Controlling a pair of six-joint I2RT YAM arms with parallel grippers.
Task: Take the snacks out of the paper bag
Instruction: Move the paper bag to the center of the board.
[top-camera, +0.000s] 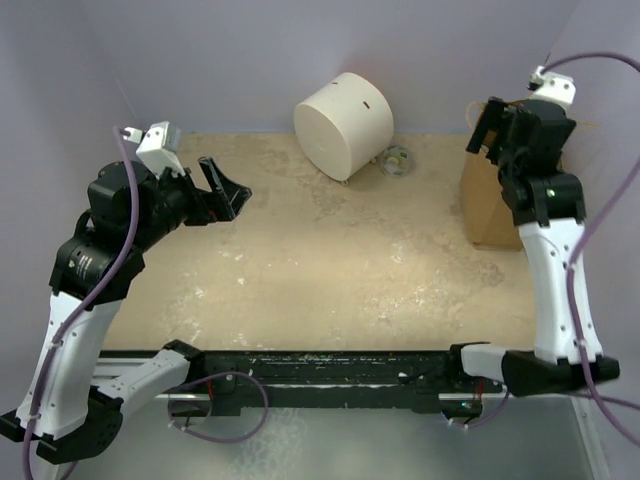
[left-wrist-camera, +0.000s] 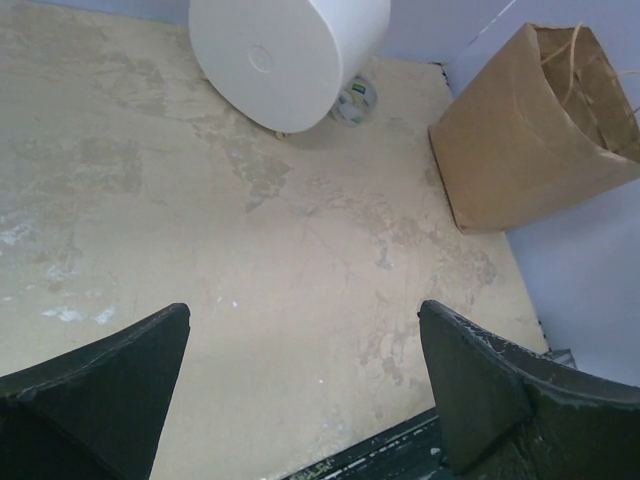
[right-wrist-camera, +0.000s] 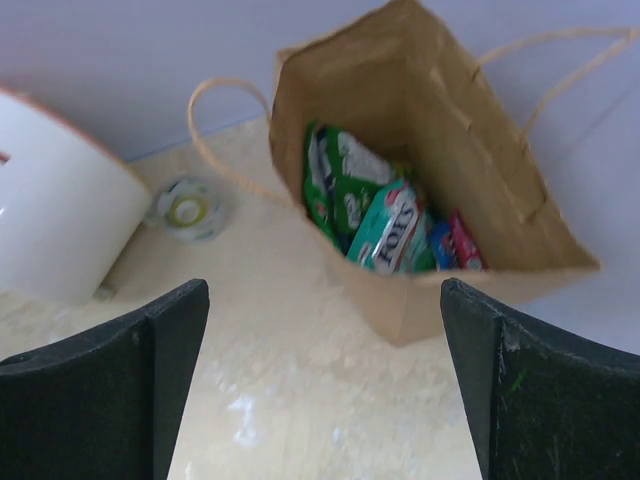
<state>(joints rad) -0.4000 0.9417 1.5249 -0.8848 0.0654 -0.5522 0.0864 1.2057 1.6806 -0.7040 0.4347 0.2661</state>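
The right gripper hangs just over the open top of the paper bag. I think the bag is where things could go wrong. It is light and stands on its own on the table, so a bump on its rim could tip it or push it along. A thin handle loops out from the bag's rim, and a finger could catch in it and lift the whole bag. Down at the bottom of the bag sit the snacks: green packets, with a blue one and a red one beside them. They are shiny and squeezed close together, so I think one could slip out of a grab, or two could come up at once. The right gripper's jaws are wide apart. They hold nothing and do not touch the bag. The left gripper is well away from the bag, across the table. Its jaws are wide apart too and hold nothing. Farther back, a small tape roll lies near the bag, with a big white cylinder just past it.
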